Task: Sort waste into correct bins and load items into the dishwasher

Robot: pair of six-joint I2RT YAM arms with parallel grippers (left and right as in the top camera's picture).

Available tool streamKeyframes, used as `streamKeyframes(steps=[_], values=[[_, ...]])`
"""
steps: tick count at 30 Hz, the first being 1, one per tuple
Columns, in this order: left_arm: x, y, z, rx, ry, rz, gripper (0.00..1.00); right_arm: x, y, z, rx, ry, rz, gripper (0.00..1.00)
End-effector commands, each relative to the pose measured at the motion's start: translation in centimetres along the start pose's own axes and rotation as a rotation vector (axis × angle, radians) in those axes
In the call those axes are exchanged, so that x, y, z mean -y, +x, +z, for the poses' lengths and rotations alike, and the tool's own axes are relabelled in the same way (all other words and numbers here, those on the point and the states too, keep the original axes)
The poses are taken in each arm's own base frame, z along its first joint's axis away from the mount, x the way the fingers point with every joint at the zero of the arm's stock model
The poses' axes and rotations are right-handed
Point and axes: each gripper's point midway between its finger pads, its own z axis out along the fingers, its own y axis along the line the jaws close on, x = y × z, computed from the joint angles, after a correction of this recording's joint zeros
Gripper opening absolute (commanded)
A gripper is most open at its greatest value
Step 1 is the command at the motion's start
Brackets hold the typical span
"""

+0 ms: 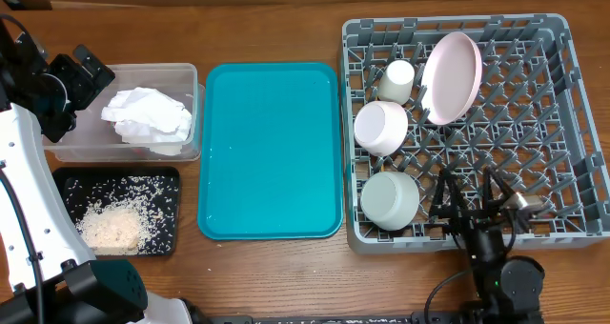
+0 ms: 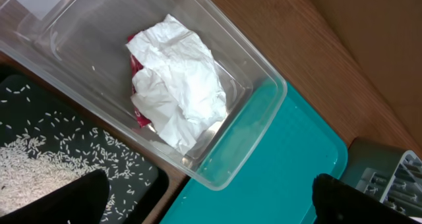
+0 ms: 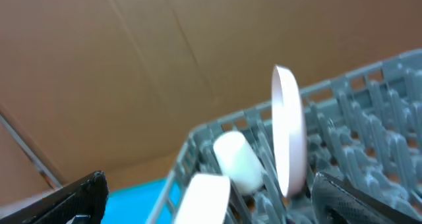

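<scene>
A crumpled white napkin (image 1: pixel 148 117) (image 2: pixel 178 79) lies in the clear tub (image 1: pixel 181 76) (image 2: pixel 264 72), with a red packet (image 2: pixel 138 115) showing under it. Rice grains (image 1: pixel 110 227) (image 2: pixel 26 161) lie in the black tray (image 1: pixel 162 181) (image 2: pixel 142 178). The grey dish rack (image 1: pixel 543 124) (image 3: pixel 369 112) holds a pink plate (image 1: pixel 451 76) (image 3: pixel 289 132) on edge, a white cup (image 1: pixel 397 79) (image 3: pixel 237 161), a whitish-pink bowl (image 1: pixel 381 127) (image 3: pixel 204 197) and a grey-green bowl (image 1: pixel 391 198). My left gripper (image 1: pixel 86 74) (image 2: pixel 211 207) hangs open above the tub's left end. My right gripper (image 1: pixel 467 192) (image 3: pixel 211 204) is open and empty over the rack's front.
A teal serving tray (image 1: pixel 272 152) (image 2: pixel 283 171) (image 3: pixel 142 197) lies between the bins and the rack. The wooden table (image 1: pixel 286 29) runs along the back. The right arm's wrist is over the front edge, the left arm's white link (image 1: pixel 29 200) by the black tray.
</scene>
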Motion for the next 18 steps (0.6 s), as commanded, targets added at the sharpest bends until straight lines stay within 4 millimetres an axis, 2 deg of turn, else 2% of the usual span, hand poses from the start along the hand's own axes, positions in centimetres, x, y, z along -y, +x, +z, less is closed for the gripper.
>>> streamKeyframes(steps=[1, 4, 18], values=[[0.5, -0.4, -0.6, 0.02, 0.011, -0.003, 1.0, 0.7, 1.4, -0.1, -0.049, 0.021, -0.051, 1.0], [0.5, -0.4, -0.6, 0.02, 0.011, -0.003, 1.0, 1.4, 2.8, -0.2, -0.105, 0.046, -0.048, 1.0], [0.5, -0.4, -0.6, 0.02, 0.011, -0.003, 1.0, 1.4, 2.8, -0.2, -0.108, 0.047, -0.048, 1.0]])
